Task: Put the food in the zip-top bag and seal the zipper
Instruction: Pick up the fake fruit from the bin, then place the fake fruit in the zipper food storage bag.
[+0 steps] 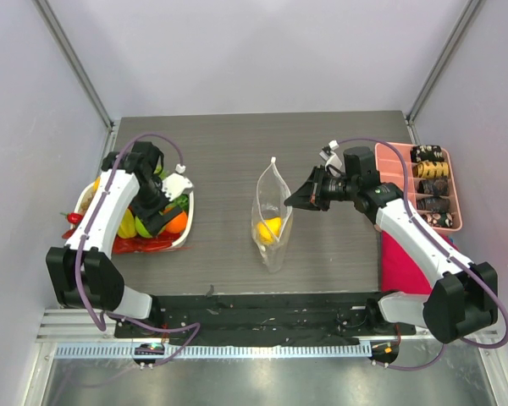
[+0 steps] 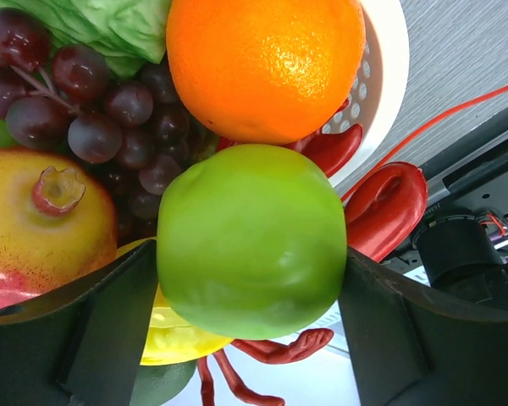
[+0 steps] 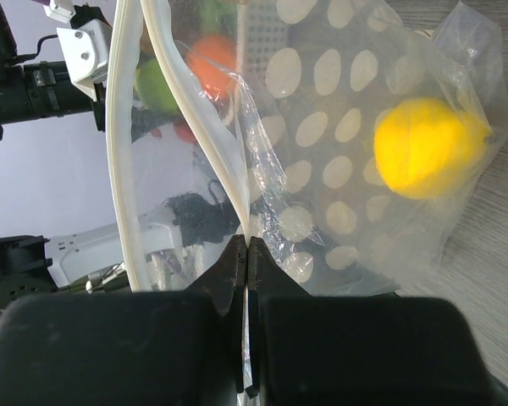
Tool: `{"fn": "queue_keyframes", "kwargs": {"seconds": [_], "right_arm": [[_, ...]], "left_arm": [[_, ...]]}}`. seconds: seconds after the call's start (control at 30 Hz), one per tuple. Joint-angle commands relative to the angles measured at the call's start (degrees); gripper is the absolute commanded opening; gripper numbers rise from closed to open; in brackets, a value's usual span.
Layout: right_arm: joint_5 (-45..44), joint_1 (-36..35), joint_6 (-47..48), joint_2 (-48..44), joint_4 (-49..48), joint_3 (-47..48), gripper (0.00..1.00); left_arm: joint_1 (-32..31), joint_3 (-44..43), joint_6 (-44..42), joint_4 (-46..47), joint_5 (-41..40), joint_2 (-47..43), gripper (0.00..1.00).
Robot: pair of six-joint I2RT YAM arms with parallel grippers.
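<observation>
The zip-top bag (image 1: 272, 222) (image 3: 364, 169), clear and printed with rows of white dots, is shown standing on edge near the middle of the grey wood-grain surface (image 1: 229, 152), with its mouth facing up. One yellow fruit (image 1: 269, 228) (image 3: 427, 148) is seen inside it, towards the lower end. The zipper (image 3: 127, 127) is seen as two pale strips held apart, so the mouth is open. The right fingers (image 1: 292, 201) (image 3: 247, 262) are fully closed, with one lip of the bag pinched between them at the mouth edge. To the left, well apart from the bag, a white basket (image 1: 186, 228) (image 2: 385, 68) is heaped with the remaining food. The left fingers (image 1: 157, 222) (image 2: 76, 338) are lowered into it and set wide, their inner faces against either side of a green apple (image 2: 250, 241). The apple is crowded by an orange (image 2: 267, 63) touching it above, dark grapes (image 2: 110, 110) and a red-and-yellow fruit (image 2: 42, 211) to one side, a green leafy piece (image 2: 110, 25) beyond, and red chillies (image 2: 385, 207) draped over the basket rim. At the far right a pink tray (image 1: 398, 169) of rolled-up patterned socks (image 1: 432, 186) is placed beside the right arm.
</observation>
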State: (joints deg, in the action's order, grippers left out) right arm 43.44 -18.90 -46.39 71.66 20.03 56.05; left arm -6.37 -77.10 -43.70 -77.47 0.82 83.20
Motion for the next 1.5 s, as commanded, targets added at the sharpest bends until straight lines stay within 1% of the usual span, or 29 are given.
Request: {"fn": "queue_keyframes", "kwargs": {"seconds": [0.0, 0.1, 0.2, 0.3, 0.33, 0.4, 0.43, 0.47, 0.5, 0.53, 0.57, 0.6, 0.63, 0.67, 0.7, 0.77, 0.8, 0.9, 1.03, 1.13, 1.27, 1.4, 1.47], "right_arm": [[0.2, 0.2, 1.7, -0.3, -0.1, 2.6, 0.01], [0.2, 0.2, 1.7, -0.2, 0.1, 2.3, 0.01], [0.1, 0.1, 1.7, 0.1, 0.1, 2.1, 0.01], [-0.1, 0.1, 1.9, 0.3, 0.3, 2.3, 0.01], [-0.1, 0.1, 2.0, 0.4, 0.3, 2.3, 0.01], [-0.1, 0.2, 2.0, 0.6, 0.4, 2.2, 0.01], [-0.2, 0.1, 2.1, 0.7, 0.3, 2.2, 0.01], [-0.3, 0.1, 2.1, 0.9, 0.4, 2.2, 0.01], [-0.4, 0.1, 2.1, 0.9, 0.3, 2.2, 0.01], [-0.4, 0.1, 2.2, 0.9, 0.3, 2.2, 0.01], [-0.5, 0.0, 2.2, 0.9, 0.4, 2.4, 0.01], [-0.5, 0.2, 2.2, 0.9, 0.3, 2.4, 0.01], [-0.5, 0.1, 2.3, 0.9, 0.3, 2.6, 0.01], [-0.6, 0.0, 2.3, 0.9, 0.3, 2.7, 0.01], [-0.6, 0.0, 2.4, 0.9, 0.4, 2.9, 0.01], [-0.6, 0.0, 2.6, 0.9, 0.5, 3.5, 0.01], [-0.6, 0.1, 2.6, 0.9, 0.7, 3.7, 0.01], [-0.6, 0.0, 2.8, 0.7, 0.9, 4.1, 0.01], [-0.5, 0.0, 2.9, 0.5, 0.9, 4.2, 0.01], [-0.4, 0.0, 2.9, 0.1, 1.0, 3.9, 0.01], [-0.3, -0.1, 2.6, 0.0, 0.4, 3.3, 0.01], [-0.4, -0.1, 2.4, 0.0, 0.3, 3.3, 0.01], [-0.4, 0.0, 2.4, -0.2, 0.4, 3.4, 0.01]], "left_arm": [[-0.2, -2.9, 0.4, -2.2, 0.3, -1.3, 0.74], [-0.2, -4.7, 0.5, -4.6, 1.2, -2.7, 0.64], [-0.2, -6.7, 0.9, -6.8, 1.4, -3.5, 0.59], [-0.9, -13.8, 3.3, -10.5, 4.4, -3.1, 0.58], [-2.7, -18.7, 4.1, -11.1, 6.7, -2.8, 0.58], [-5.7, -23.5, 6.3, -12.0, 9.1, -1.7, 0.58], [-7.5, -28.1, 9.3, -11.8, 11.8, -0.4, 0.58], [-11.8, -30.5, 10.7, -11.0, 13.6, 0.4, 0.58], [-14.0, -34.2, 12.5, -10.3, 14.6, 1.2, 0.58], [-16.3, -35.6, 16.1, -8.9, 15.7, 2.7, 0.58], [-21.3, -36.9, 17.2, -7.5, 18.3, 3.3, 0.58], [-23.3, -37.7, 18.7, -3.4, 19.1, 3.7, 0.58], [-25.7, -37.7, 21.1, -1.2, 20.0, 4.4, 0.59], [-29.7, -37.7, 21.8, 0.5, 20.6, 5.0, 0.59], [-32.0, -37.9, 22.3, 3.6, 21.1, 5.6, 0.59], [-35.4, -38.5, 24.3, 6.0, 21.1, 7.8, 0.59], [-38.2, -39.0, 25.0, 8.1, 21.5, 8.4, 0.59], [-41.6, -39.0, 27.9, 12.9, 22.0, 10.3, 0.59], [-44.2, -39.4, 28.9, 14.7, 20.2, 12.5, 0.57], [-44.4, -38.7, 30.1, 15.3, 19.9, 12.9, 0.57], [-44.4, -38.6, 31.0, 19.4, 19.7, 11.4, 0.57], [-44.4, -38.5, 30.7, 19.3, 19.5, 11.9, 0.57], [-44.4, -37.6, 29.1, 16.1, 18.4, 12.9, 0.57]]}}
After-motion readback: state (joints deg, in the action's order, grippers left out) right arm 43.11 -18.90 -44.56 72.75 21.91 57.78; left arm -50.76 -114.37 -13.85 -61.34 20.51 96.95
